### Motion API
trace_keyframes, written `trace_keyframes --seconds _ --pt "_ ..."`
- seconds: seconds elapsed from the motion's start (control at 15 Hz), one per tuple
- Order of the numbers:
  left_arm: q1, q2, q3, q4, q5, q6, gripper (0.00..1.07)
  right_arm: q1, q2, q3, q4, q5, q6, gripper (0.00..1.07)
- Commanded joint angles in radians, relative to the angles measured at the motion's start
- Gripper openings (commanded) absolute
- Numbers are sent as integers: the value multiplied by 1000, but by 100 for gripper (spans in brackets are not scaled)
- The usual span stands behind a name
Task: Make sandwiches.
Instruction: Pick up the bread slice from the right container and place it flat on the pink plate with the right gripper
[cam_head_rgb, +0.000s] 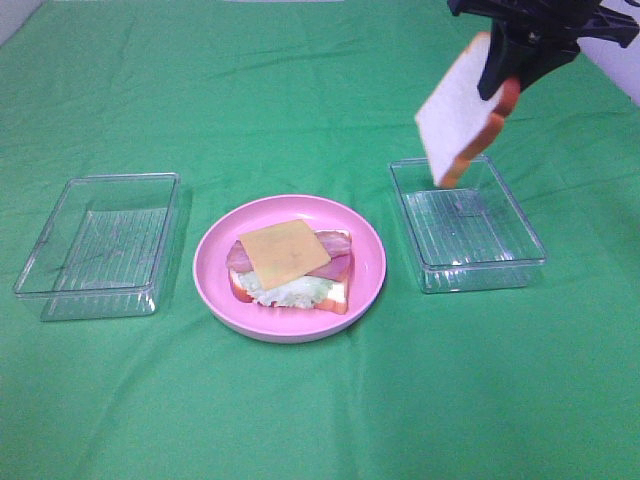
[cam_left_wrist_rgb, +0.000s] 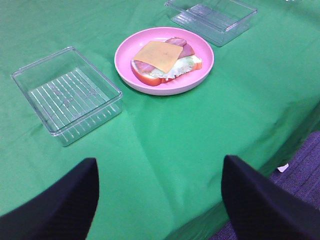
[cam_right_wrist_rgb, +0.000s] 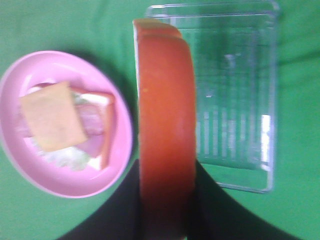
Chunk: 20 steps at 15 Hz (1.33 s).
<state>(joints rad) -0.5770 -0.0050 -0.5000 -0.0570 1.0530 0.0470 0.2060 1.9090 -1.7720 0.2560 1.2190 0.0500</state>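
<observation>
The right gripper (cam_head_rgb: 503, 82) has its jaws clenched on a white toy bread slice with orange-brown crust (cam_head_rgb: 455, 115), hanging on edge above the right clear plastic tray (cam_head_rgb: 468, 226), evidently lifted clear to top the sandwich. The slice sits between the jaws, crust pinched. The open-faced sandwich with yellow cheese uppermost (cam_head_rgb: 291, 265) rests on the round pink plate (cam_head_rgb: 365, 262), left of the tray. The left gripper (cam_left_wrist_rgb: 160, 200) hangs released above the green worktop (cam_head_rgb: 300, 90).
</observation>
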Motion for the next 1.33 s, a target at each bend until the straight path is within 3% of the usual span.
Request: trace_keyframes --seconds 0.07,0.27,0.6,0.87,1.33 --pt "-2 -22 2 -5 -10 3 67 0 -17 44 220 -22 -109 0" --pt "-2 -22 2 -5 -10 3 67 62 -18 182 455 -131 -200 0" --pt "-2 -22 2 -5 -10 3 67 215 -11 419 601 -459 -208 0" --pt "-2 -22 2 -5 -10 3 67 233 10 503 641 -537 -213 0" --pt "-2 -22 2 -5 -10 3 67 233 125 505 802 -540 -284 0"
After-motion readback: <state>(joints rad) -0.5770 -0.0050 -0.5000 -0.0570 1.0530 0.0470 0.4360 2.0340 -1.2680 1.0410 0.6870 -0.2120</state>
